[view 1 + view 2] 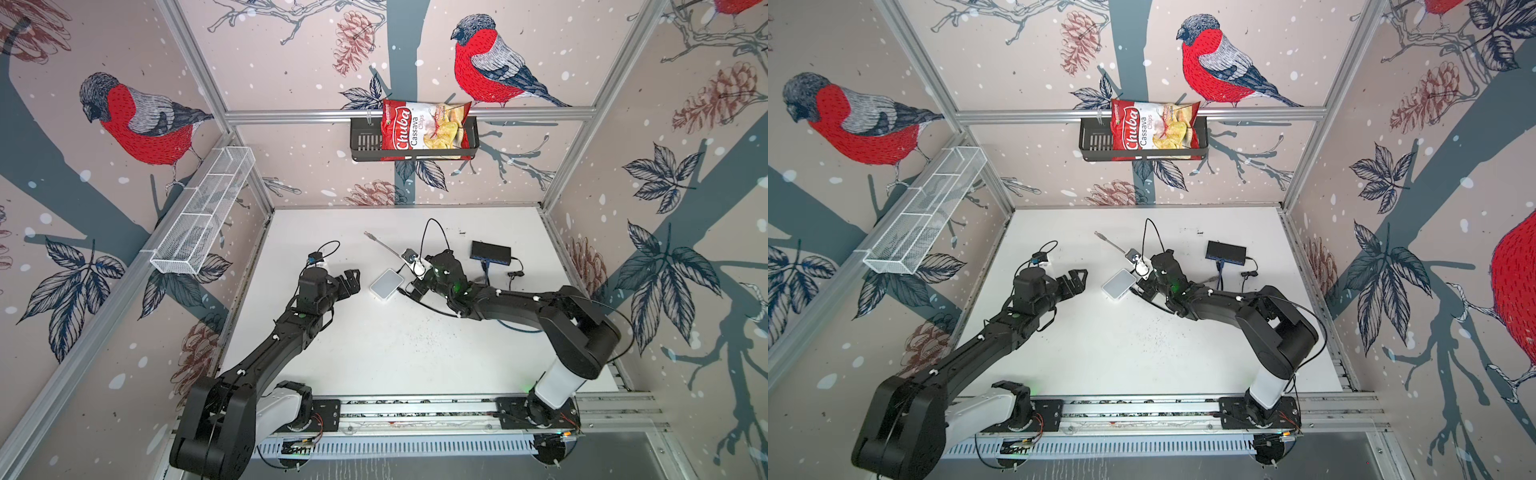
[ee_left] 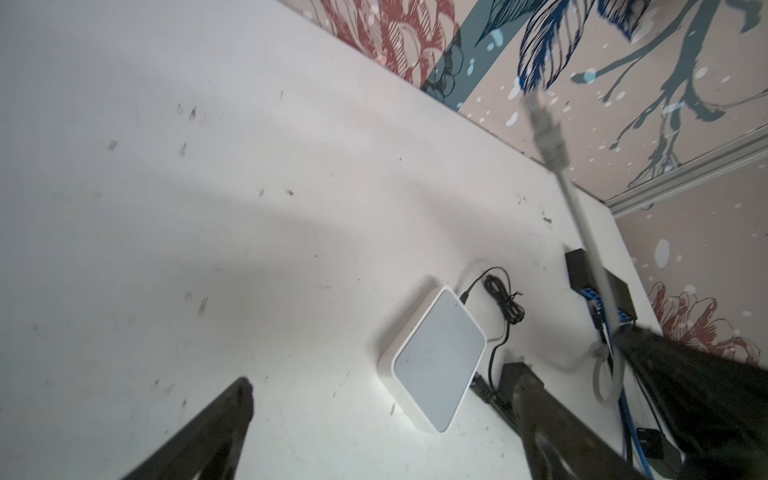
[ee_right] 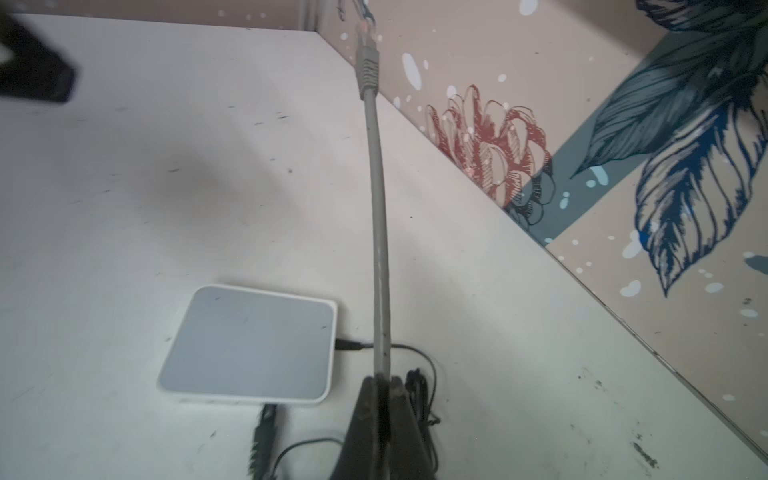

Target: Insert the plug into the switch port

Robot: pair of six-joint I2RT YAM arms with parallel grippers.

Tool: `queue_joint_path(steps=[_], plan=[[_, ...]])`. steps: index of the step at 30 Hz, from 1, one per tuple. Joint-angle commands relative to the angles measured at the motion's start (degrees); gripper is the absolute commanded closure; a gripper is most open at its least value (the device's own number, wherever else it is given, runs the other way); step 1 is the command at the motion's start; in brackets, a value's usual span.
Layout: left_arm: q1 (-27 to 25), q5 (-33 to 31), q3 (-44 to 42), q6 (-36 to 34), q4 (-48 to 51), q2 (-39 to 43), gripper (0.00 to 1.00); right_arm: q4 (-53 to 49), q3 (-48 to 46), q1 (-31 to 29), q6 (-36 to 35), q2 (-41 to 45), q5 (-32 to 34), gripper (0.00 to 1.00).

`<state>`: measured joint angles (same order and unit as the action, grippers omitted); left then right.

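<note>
Black and bulky, the left arm (image 1: 216,411) and right arm (image 1: 582,332) fill the bottom of both top views, nearest the lens, and reach up over the white tabletop (image 1: 374,353). Left of centre, the left fingers (image 1: 352,275) stand spread and hold nothing. Right of centre, the right fingers (image 3: 365,411) are pressed together on a grey network cable (image 3: 380,249), well back from its end. A white square box (image 1: 386,283) with a grey top lies on the tabletop between the two sets of fingers. The flat black switch (image 1: 490,250) sits to the upper right of that box, beyond the right wrist. The grey moulded plug (image 1: 368,235) hangs clear of the tabletop at the cable's free end, up and left of the white box, well apart from the switch and pointing away from it.

The step in hand looks like carrying: the plug is in the air but not aimed. The next move probably calls for handing the cable over to the left fingers. A grip nearer the plug would likely help too, since the long free length may bend.

The right wrist view shows the pinch plainly but no switch. The left wrist view shows the switch's blue port face (image 2: 592,297) with a blue lead (image 2: 629,419) running from it, which the top views show only small.
</note>
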<state>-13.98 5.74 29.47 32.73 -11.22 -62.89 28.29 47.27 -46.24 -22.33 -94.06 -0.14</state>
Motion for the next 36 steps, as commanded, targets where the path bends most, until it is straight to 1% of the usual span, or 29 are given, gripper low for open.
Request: queue_joint_path(steps=[1, 4, 8, 12, 18, 25, 32, 34, 36], plan=[[0.18, -1.69, 2.01, -0.38, 4.31, 1.56, 0.03, 0.86, -3.83, -0.58, -0.17, 4.08, -6.49, 0.97], [0.4, -1.44, 3.23, 0.69, 5.4, 2.74, 0.04, 1.46, -7.56, -1.46, -0.95, 7.53, -9.91, 0.96], [0.46, 0.65, 4.43, 2.8, 6.27, 3.47, 0.04, -0.33, -8.88, -3.21, -1.51, 9.2, -11.55, 0.96], [0.45, 3.43, 4.61, 4.66, 6.21, 5.45, 0.05, -1.49, -8.93, -4.05, 0.42, 10.12, -12.07, 0.96], [0.5, 5.44, 3.5, 8.27, 6.48, 8.89, 0.08, -1.83, -8.99, -4.65, 3.17, 11.34, -10.39, 0.96], [0.44, 7.88, 3.31, 12.0, 6.57, 9.93, 0.19, -1.93, -9.12, -5.44, 3.21, 11.83, -9.49, 0.96], [0.44, 8.49, 3.05, 12.8, 5.51, 10.96, 0.3, -2.01, -9.52, -5.61, 3.43, 11.97, -9.23, 0.96], [0.45, 8.76, 2.98, 12.8, 5.16, 10.7, 0.36, -2.16, -9.56, -5.61, 3.3, 12.07, -10.04, 0.96], [0.44, 8.8, 2.79, 12.39, 4.79, 10.45, 0.38, -2.43, -9.43, -5.61, 3.25, 12.24, -11.19, 0.96]])
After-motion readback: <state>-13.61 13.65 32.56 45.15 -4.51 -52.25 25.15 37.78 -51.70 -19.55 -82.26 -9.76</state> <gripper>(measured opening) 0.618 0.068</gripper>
